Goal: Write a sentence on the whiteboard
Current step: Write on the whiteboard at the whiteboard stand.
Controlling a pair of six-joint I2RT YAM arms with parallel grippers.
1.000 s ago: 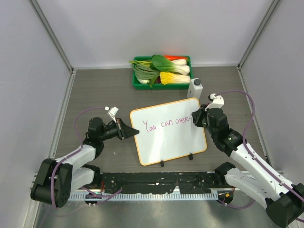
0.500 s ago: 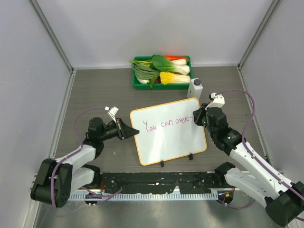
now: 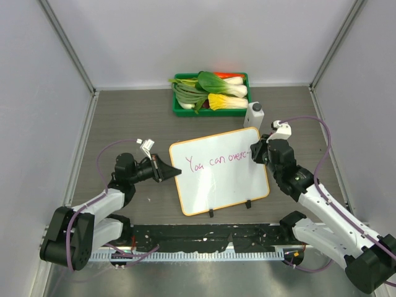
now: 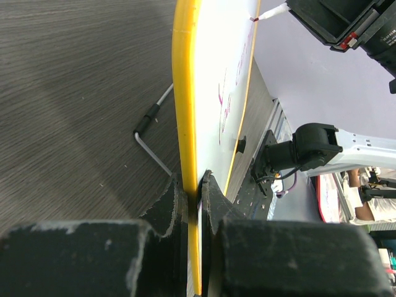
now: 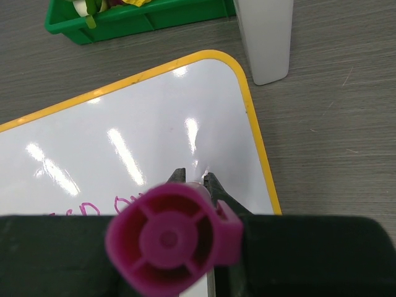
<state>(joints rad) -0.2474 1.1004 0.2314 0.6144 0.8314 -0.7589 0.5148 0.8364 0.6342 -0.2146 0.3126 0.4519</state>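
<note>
Whiteboard [image 3: 219,185], white with a thin orange-yellow rim and rounded corners, sits mid-table [image 3: 124,117] between the 2 arms, turned a little so its right side lies farther back; the left wrist view shows it propped up at a slant on a bent wire leg [image 4: 151,133]; 2 small black feet [image 3: 211,213] show along its near edge.

Across its upper half runs the sentence [image 3: 216,161] in thin pink-magenta handwriting: "You can" and then a word beginning "over"; the last strokes end right at the right gripper, and I cannot read them.

The left gripper [image 3: 175,172] is pinched on the board's left edge; in its own camera the rim stands between the 2 pressed-in fingers [image 4: 213,195].

The right gripper [image 3: 253,153] is clamped around a magenta marker [image 5: 173,238]; its wrist camera looks down the marker's ribbed round end, with the jaws tight on the barrel; from the left wrist the pen's tip [image 4: 270,13] appears to touch the white face near the top right edge.

Behind the board, against the back wall, a green tray [image 3: 179,111] holds leafy vegetables [image 3: 213,90]; a small white bottle-like block [image 3: 254,113] stands just beside the board's far right corner, apart from it.
</note>
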